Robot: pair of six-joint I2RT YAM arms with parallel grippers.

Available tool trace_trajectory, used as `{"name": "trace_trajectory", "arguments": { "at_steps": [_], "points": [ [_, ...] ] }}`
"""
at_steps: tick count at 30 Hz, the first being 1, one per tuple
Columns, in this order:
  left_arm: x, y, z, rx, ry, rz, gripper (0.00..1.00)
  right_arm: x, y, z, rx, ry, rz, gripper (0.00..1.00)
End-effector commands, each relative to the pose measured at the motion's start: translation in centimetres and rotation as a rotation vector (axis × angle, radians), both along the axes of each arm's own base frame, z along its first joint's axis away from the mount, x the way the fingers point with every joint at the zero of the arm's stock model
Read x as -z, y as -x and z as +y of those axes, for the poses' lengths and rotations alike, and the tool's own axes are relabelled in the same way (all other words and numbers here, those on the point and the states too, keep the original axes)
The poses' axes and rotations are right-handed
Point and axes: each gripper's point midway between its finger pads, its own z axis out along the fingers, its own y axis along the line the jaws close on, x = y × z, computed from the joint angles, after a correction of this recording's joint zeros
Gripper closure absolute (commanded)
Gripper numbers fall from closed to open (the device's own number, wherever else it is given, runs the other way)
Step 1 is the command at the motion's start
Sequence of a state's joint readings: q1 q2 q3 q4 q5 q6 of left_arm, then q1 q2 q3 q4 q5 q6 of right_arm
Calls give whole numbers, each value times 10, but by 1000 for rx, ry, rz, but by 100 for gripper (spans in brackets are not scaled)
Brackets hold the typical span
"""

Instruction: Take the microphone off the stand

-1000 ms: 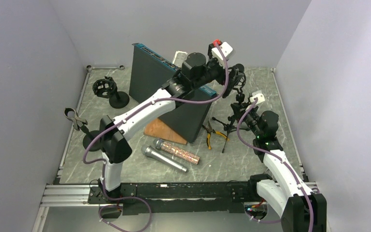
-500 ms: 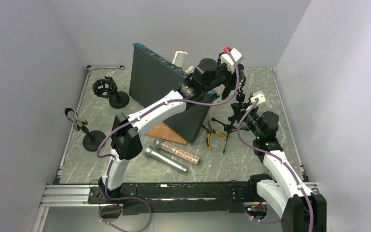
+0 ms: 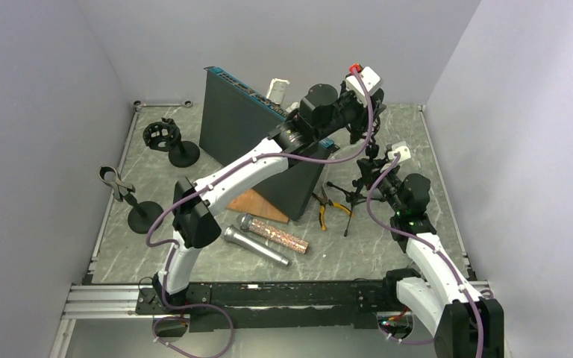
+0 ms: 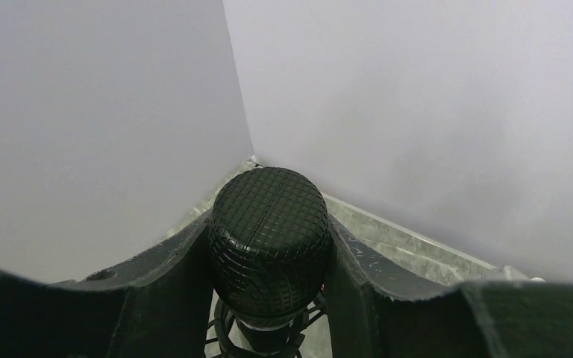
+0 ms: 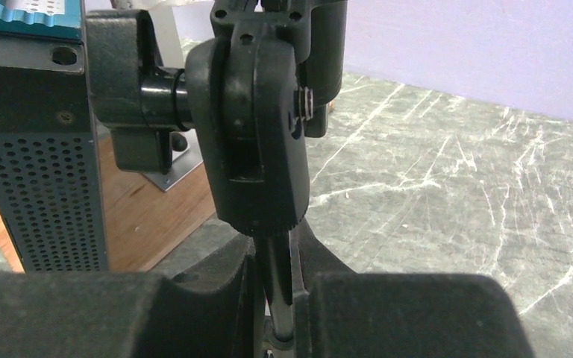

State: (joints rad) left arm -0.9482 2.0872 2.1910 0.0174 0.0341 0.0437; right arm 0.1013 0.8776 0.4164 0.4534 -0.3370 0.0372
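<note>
Where the grey, scratched counter [image 3: 153, 168] meets the pale walls [image 3: 45, 112] near the far right corner, the microphone [image 4: 270, 239] sits up on its stand [image 5: 257, 134]. The left hand [image 3: 361, 125] squeezes the microphone's round head from both sides. The right hand [image 3: 371, 177] is closed tight on the stand's thin pole. A tall black box [image 3: 246, 127] stands just left of them. The walls are close behind and to the right, with a little bare counter in between.
</note>
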Motion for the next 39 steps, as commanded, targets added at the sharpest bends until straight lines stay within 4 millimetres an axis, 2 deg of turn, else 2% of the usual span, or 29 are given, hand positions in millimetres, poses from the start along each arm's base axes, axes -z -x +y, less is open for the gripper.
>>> {"name": "trace_trajectory", "arguments": {
  "at_steps": [1, 11, 18, 24, 26, 31, 32, 35, 39],
  "points": [
    [-84, 34, 20, 56, 131, -89, 100, 20, 3, 3, 8, -83, 88, 100],
    [-184, 79, 62, 131, 304, -169, 100, 24, 2, 3, 11, -77, 103, 100],
    [-208, 101, 86, 153, 325, -142, 100, 23, 2, 0, 26, -71, 104, 100],
    [-246, 134, 135, 155, 377, -151, 100, 27, 1, -3, 44, -69, 116, 100],
    [-250, 144, 153, 143, 373, -146, 100, 28, 0, -3, 46, -68, 121, 100],
    [-238, 155, 209, 27, 335, -88, 100, 30, -2, -6, 69, -64, 132, 86],
    [-222, 153, 214, 2, 296, -50, 100, 29, -2, -7, 73, -64, 131, 84],
    [-191, 150, 244, -74, 250, 56, 100, 29, -1, -7, 76, -67, 129, 76],
    [-122, 152, 275, -134, 195, 246, 100, 31, -2, -7, 74, -69, 137, 70]
  ]
}}
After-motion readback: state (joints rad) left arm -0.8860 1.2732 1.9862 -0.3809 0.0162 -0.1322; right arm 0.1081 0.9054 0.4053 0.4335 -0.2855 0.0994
